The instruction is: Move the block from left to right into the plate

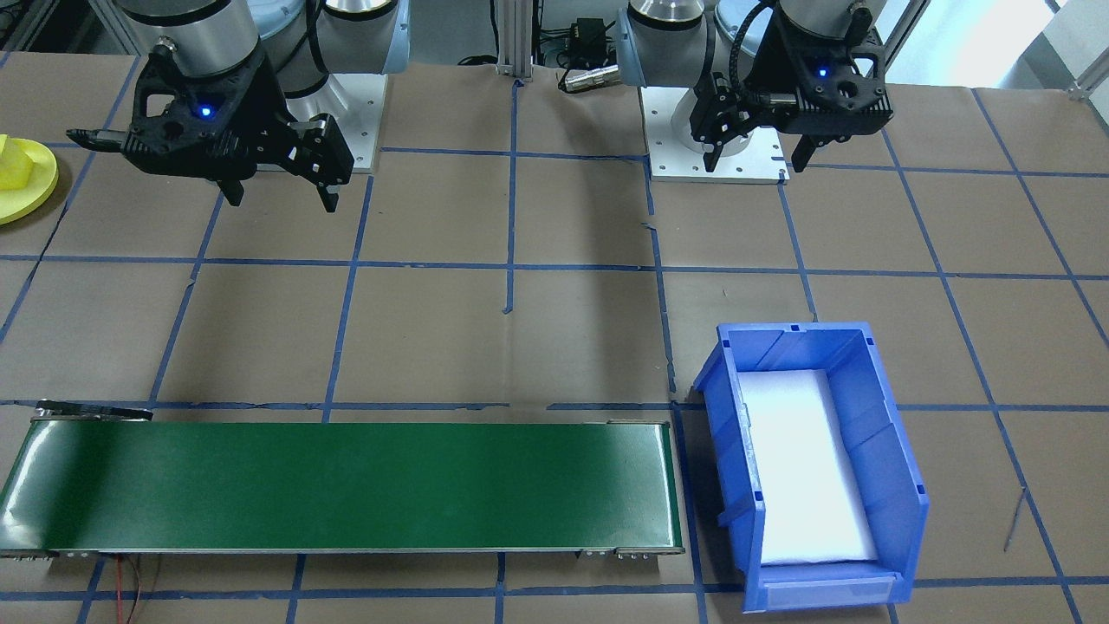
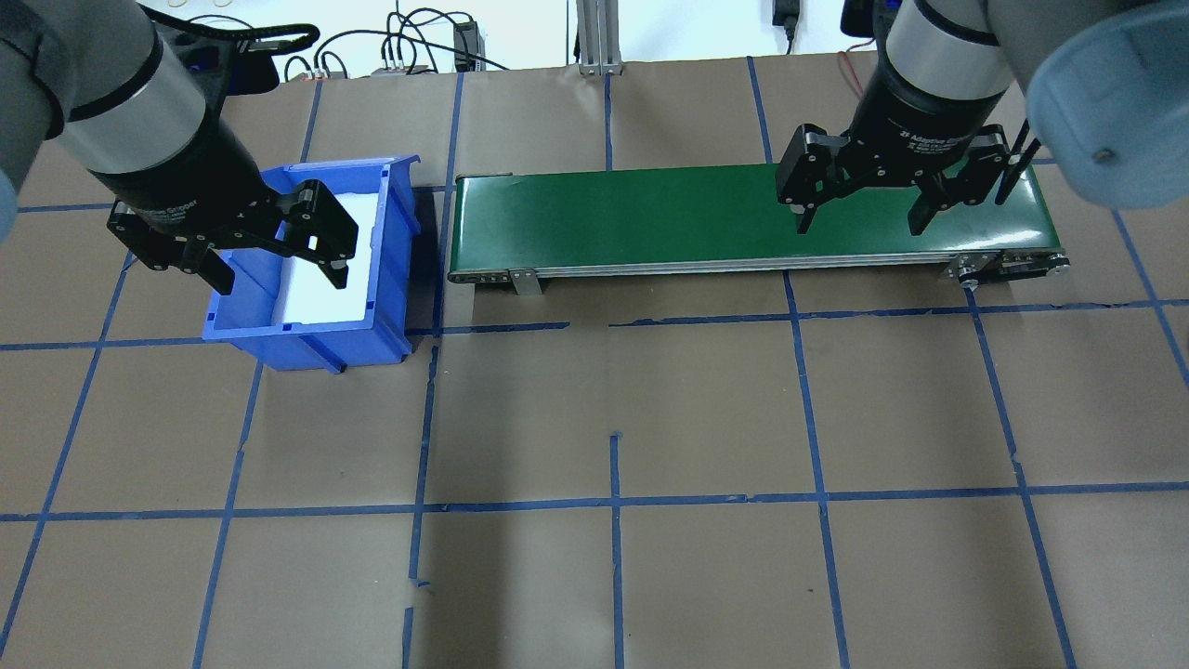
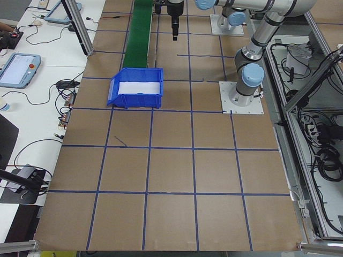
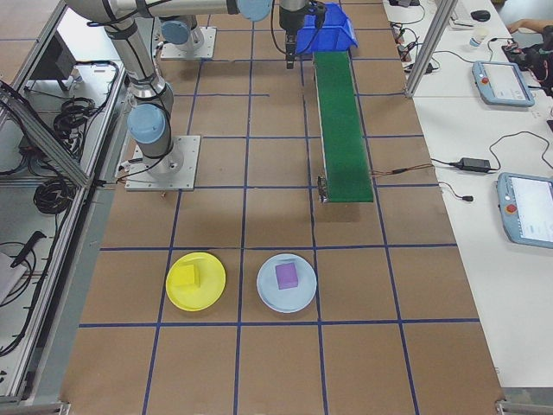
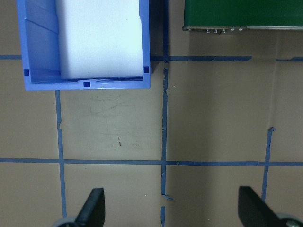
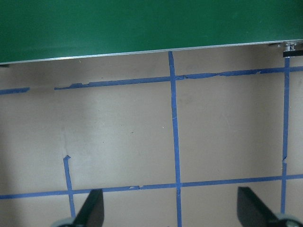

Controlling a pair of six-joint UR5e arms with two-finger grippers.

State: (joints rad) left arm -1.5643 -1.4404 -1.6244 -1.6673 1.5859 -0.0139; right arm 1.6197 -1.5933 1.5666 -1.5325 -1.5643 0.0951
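Note:
The yellow plate [image 4: 207, 292] lies on the table's far right end, with a yellow block [image 4: 184, 277] resting in it. In the front-facing view the plate [image 1: 30, 198] and its block [image 1: 12, 165] show at the left edge. My right gripper [image 1: 280, 198] hangs open and empty beside the green conveyor belt [image 2: 632, 218], some way from the plate. My left gripper [image 2: 279, 274] hangs open and empty in front of the blue bin [image 2: 307, 342]. The left wrist view shows its fingers [image 5: 92, 208] spread over bare table.
A pale blue plate [image 4: 302, 301] holding a purple block [image 4: 287, 275] sits next to the yellow plate. The blue bin [image 1: 884, 433] holds only a white liner. The conveyor belt [image 1: 346, 485] is bare. Blue tape lines grid the brown table.

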